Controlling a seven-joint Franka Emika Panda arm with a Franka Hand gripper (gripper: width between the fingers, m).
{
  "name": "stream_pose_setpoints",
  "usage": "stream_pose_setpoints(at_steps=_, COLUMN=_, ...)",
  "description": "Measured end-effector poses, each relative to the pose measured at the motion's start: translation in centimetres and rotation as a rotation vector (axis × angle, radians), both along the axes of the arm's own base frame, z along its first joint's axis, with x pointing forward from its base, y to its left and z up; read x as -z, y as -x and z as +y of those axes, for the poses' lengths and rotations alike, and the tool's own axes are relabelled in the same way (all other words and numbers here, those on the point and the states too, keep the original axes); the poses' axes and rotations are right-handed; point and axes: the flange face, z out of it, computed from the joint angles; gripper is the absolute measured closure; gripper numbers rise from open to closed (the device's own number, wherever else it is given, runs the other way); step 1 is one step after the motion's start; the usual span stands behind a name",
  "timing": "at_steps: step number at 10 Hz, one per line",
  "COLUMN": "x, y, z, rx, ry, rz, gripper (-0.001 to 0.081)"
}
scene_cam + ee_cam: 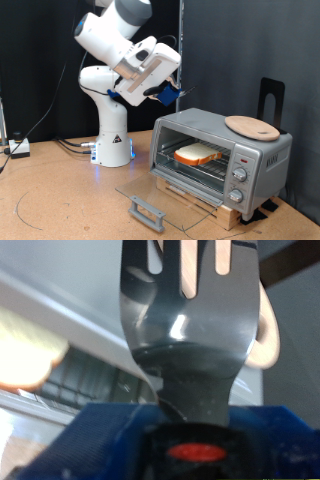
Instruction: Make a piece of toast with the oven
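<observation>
One piece of toast [196, 154] lies on the wire rack inside the oven [222, 152], whose glass door [165, 200] hangs fully open, sloping down to the wooden table [60, 195]. On the oven's top rests a round wooden plate [251, 126]. Above and to the exterior view's left of the oven, the gripper [170, 92] hangs in the air with its fingers closed on a dark slotted spatula [190, 310], clear of the oven.
</observation>
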Motion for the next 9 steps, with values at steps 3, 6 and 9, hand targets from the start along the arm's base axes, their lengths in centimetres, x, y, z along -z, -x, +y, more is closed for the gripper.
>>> stream_pose_setpoints(at_steps=3, x=-1.1, y=2.0, z=4.0, rx=-0.045, ry=0.031, rz=0.096, gripper=0.0383)
stream_pose_setpoints(at_steps=6, x=-2.6, y=4.2, z=7.2, rx=-0.064, ry=0.097, rz=0.211, gripper=0.0383)
stream_pose_setpoints(at_steps=9, x=-3.2, y=6.2, z=11.4, rx=-0.032, ry=0.190, rz=0.273, gripper=0.0383)
